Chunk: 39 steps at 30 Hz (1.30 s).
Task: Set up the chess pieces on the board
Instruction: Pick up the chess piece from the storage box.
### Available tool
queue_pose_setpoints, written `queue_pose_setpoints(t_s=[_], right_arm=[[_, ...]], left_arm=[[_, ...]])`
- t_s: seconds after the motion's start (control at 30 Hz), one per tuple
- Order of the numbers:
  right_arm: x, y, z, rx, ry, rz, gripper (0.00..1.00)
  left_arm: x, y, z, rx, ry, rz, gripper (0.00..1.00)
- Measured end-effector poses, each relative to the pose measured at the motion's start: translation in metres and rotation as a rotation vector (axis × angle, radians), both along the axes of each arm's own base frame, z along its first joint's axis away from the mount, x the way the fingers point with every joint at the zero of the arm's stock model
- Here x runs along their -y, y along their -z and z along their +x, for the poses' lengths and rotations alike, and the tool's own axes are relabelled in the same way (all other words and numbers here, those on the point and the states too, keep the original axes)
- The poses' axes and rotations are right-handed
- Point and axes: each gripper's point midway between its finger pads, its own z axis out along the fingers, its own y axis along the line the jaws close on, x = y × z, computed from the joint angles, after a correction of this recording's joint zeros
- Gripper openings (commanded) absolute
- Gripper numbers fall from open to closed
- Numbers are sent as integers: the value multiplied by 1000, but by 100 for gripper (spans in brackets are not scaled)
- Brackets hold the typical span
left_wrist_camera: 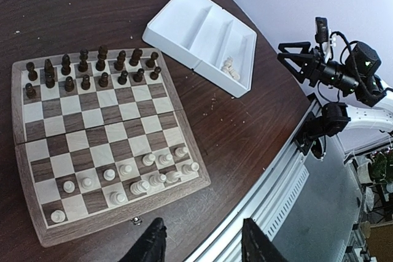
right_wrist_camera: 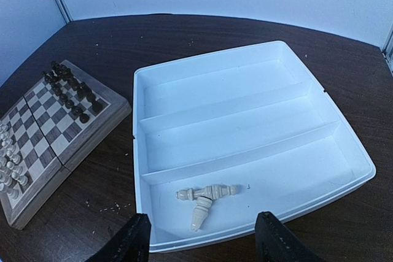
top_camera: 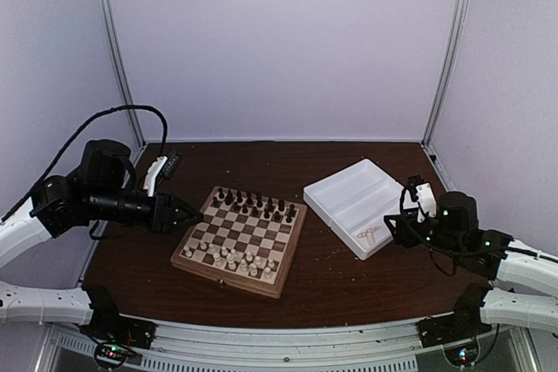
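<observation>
Two or three chess pieces (right_wrist_camera: 206,196) lie in the tray (right_wrist_camera: 245,108) near the tabletop's (top_camera: 349,289) right edge, just ahead of my right gripper (right_wrist_camera: 202,236), jaws wide and empty. The board (top_camera: 247,231) is mid-tabletop. My left gripper (left_wrist_camera: 202,240) hovers there part-open, empty.

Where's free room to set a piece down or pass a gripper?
Free: board middle ranks between dark pieces and cream pieces; two tray compartments, third holds loose pieces; table between board and tray. Crowded: both piece ranks.

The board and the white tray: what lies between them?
Only bare dark table, with small light specks, lies between the board and the tray; the right wrist view shows this best.
</observation>
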Motion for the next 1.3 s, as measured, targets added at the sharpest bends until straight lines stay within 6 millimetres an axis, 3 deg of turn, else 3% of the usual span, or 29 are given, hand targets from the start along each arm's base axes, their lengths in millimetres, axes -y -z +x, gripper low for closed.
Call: queue_pose_setpoints(t_s=[0.3, 0.5, 0.7, 0.97, 1.2, 1.3], right_arm=[[-2, 3, 0, -11, -10, -2, 61], [-3, 15, 0, -46, -10, -26, 61], [-1, 22, 2, -66, 3, -44, 60], [3, 24, 3, -71, 27, -53, 61], [4, 21, 3, -63, 35, -46, 61], [3, 23, 4, -72, 36, -51, 61]], left_arm=[[9, 30, 7, -78, -27, -2, 43], [11, 14, 23, 5, -77, -45, 44], [-2, 3, 48, 109, -204, -23, 45], [-4, -19, 76, 264, -283, -26, 54], [8, -10, 86, 328, -228, 31, 60], [9, -11, 82, 347, -197, 36, 69]])
